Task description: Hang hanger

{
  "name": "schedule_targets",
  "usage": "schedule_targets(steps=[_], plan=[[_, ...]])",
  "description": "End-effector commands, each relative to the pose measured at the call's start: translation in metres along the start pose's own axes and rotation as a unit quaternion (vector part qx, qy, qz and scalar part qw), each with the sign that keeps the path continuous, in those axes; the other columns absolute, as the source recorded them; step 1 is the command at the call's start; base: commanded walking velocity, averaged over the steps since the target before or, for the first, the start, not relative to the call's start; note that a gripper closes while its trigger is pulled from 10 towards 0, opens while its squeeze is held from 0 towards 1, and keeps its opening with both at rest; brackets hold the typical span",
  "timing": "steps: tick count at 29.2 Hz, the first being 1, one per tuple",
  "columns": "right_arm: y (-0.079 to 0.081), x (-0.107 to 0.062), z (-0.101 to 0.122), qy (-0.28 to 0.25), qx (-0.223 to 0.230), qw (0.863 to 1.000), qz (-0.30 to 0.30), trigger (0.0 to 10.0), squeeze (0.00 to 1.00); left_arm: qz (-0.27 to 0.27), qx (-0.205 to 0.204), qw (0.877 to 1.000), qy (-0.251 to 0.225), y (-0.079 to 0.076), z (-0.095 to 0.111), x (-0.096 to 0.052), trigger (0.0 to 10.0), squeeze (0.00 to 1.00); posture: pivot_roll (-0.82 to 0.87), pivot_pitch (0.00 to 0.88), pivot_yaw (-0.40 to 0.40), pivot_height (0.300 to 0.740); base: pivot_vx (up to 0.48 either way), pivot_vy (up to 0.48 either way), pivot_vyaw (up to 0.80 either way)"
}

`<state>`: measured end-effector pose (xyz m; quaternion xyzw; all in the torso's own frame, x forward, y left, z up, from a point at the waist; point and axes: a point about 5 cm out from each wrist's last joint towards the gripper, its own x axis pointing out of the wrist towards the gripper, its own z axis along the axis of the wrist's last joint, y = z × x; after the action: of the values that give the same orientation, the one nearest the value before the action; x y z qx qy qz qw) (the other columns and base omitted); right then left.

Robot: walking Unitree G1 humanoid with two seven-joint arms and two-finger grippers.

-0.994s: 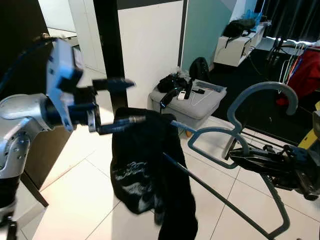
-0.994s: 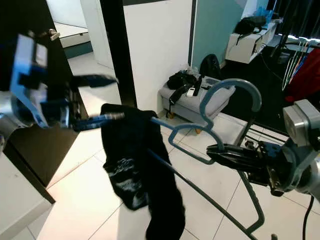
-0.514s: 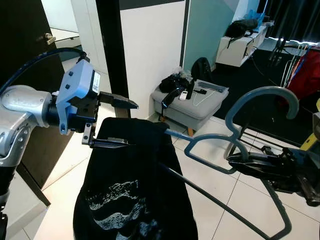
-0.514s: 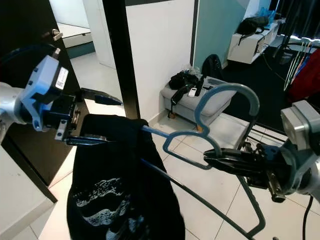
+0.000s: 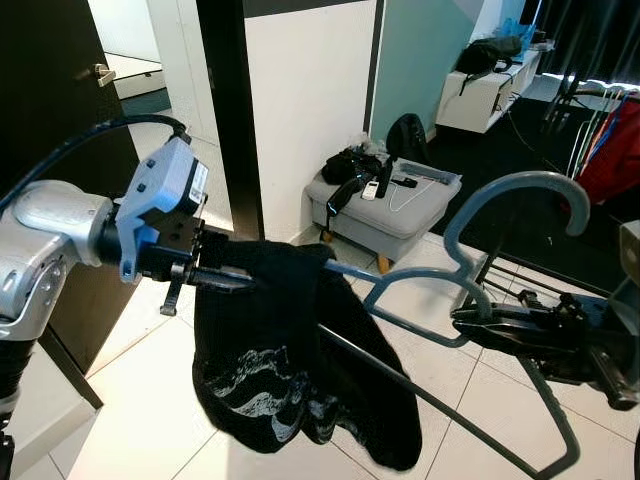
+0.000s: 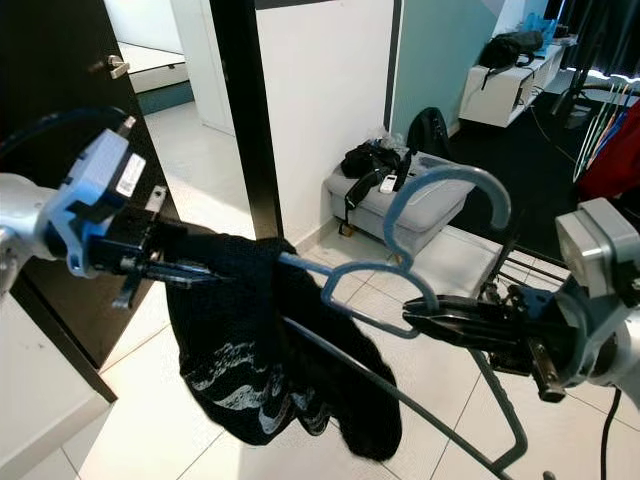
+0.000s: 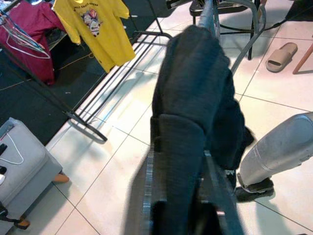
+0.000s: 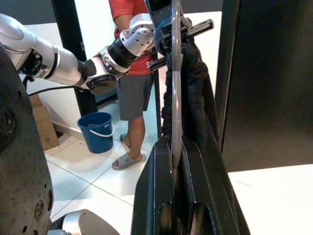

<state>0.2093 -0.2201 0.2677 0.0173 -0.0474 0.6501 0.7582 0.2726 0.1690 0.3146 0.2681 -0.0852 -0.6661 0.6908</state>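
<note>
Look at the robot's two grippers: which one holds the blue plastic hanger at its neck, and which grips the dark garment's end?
The right gripper pinches the blue plastic hanger below its hook. The left gripper is clamped on the black garment over the hanger's far arm.

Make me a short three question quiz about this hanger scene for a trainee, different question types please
1. True or false: the black garment is draped over the blue hanger.
2. Which gripper holds the hanger near its hook: A) left gripper, B) right gripper?
3. Fill in: in the left wrist view, the shirt hanging on the clothes rack is ____ in colour.

Key: 1. True. 2. B; its fingers are closed on the hanger's neck, while the left gripper is shut on the garment-covered end. 3. Yellow.
</note>
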Motion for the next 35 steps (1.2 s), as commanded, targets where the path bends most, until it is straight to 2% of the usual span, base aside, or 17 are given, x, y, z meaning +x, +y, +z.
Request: schedule_targets(steps=[1, 9, 13, 14, 21, 22, 23, 24, 25, 26, 28, 30, 31, 34, 35], plan=[[0.001, 0.005, 0.006, -0.011, -0.016, 1.000, 0.014, 10.0, 0.00, -0.018, -0.003, 1.000, 0.003, -0.003, -0.001, 0.003, 0.0, 0.00, -0.06, 0.000, 0.027, 0.740, 0.000, 0.000, 0.00], [0.001, 0.013, 0.005, -0.014, -0.017, 0.999, 0.025, 10.0, 0.00, -0.030, -0.009, 1.000, -0.001, -0.006, -0.004, 0.009, 0.0, 0.00, -0.06, 0.000, 0.028, 0.740, 0.000, 0.000, 0.00], [-0.006, 0.019, -0.002, -0.019, -0.006, 1.000, -0.002, 10.0, 0.00, -0.027, -0.009, 1.000, -0.003, -0.006, -0.005, 0.010, 0.0, 0.00, -0.06, 0.000, 0.028, 0.740, 0.000, 0.000, 0.00], [-0.007, 0.020, -0.005, -0.016, 0.000, 1.000, -0.006, 10.0, 1.00, -0.025, -0.008, 1.000, -0.003, -0.006, -0.005, 0.010, 0.0, 0.00, -0.06, 0.000, 0.028, 0.740, 0.000, 0.000, 0.00], [-0.014, 0.006, -0.017, 0.005, 0.003, 0.998, -0.064, 10.0, 1.00, 0.006, -0.002, 1.000, 0.004, -0.001, -0.006, 0.004, 0.0, 0.00, -0.06, 0.000, 0.023, 0.740, 0.000, 0.000, 0.00], [-0.015, 0.000, -0.019, 0.015, 0.003, 0.997, -0.075, 10.0, 1.00, 0.012, 0.000, 1.000, 0.005, 0.000, -0.007, 0.003, 0.0, 0.00, -0.06, 0.000, 0.023, 0.740, 0.000, 0.000, 0.00], [-0.019, -0.012, -0.023, 0.032, 0.004, 0.994, -0.106, 10.0, 1.00, 0.026, 0.002, 1.000, 0.007, 0.003, -0.008, 0.000, 0.0, 0.00, -0.07, 0.000, 0.028, 0.740, 0.000, 0.000, 0.00], [-0.019, -0.012, -0.023, 0.032, 0.004, 0.994, -0.106, 10.0, 1.00, 0.026, 0.002, 1.000, 0.007, 0.003, -0.008, 0.000, 0.0, 0.00, -0.07, 0.000, 0.028, 0.740, 0.000, 0.000, 0.00], [-0.024, -0.030, -0.025, 0.051, 0.001, 0.987, -0.150, 10.0, 1.00, 0.044, 0.006, 0.999, 0.010, 0.007, -0.009, -0.003, 0.0, 0.00, -0.07, 0.000, 0.028, 0.740, 0.000, 0.000, 0.00], [-0.024, -0.030, -0.025, 0.051, 0.001, 0.987, -0.150, 10.0, 1.00, 0.044, 0.006, 0.999, 0.010, 0.007, -0.009, -0.003, 0.0, 0.00, -0.07, 0.000, 0.028, 0.740, 0.000, 0.000, 0.00], [-0.027, -0.066, -0.018, 0.058, -0.018, 0.969, -0.241, 10.0, 1.00, 0.081, 0.014, 0.997, 0.009, 0.014, -0.008, -0.010, 0.0, 0.00, -0.08, 0.000, 0.031, 0.740, 0.000, 0.000, 0.00], [-0.027, -0.066, -0.018, 0.058, -0.018, 0.969, -0.241, 10.0, 1.00, 0.081, 0.014, 0.997, 0.009, 0.014, -0.008, -0.010, 0.0, 0.00, -0.08, 0.000, 0.031, 0.740, 0.000, 0.000, 0.00], [-0.025, -0.081, -0.014, 0.048, -0.027, 0.958, -0.281, 10.0, 1.00, 0.094, 0.017, 0.995, 0.004, 0.017, -0.006, -0.012, 0.0, 0.00, -0.09, 0.000, 0.031, 0.740, 0.000, 0.000, 0.00], [-0.025, -0.081, -0.014, 0.048, -0.027, 0.958, -0.281, 10.0, 1.00, 0.094, 0.017, 0.995, 0.004, 0.017, -0.006, -0.012, 0.0, 0.00, -0.09, 0.000, 0.031, 0.740, 0.000, 0.000, 0.00], [-0.021, -0.096, -0.012, 0.029, -0.032, 0.946, -0.322, 10.0, 1.00, 0.111, 0.022, 0.994, -0.002, 0.020, -0.004, -0.015, 0.0, 0.00, -0.09, 0.000, 0.032, 0.740, 0.000, 0.000, 0.00]])
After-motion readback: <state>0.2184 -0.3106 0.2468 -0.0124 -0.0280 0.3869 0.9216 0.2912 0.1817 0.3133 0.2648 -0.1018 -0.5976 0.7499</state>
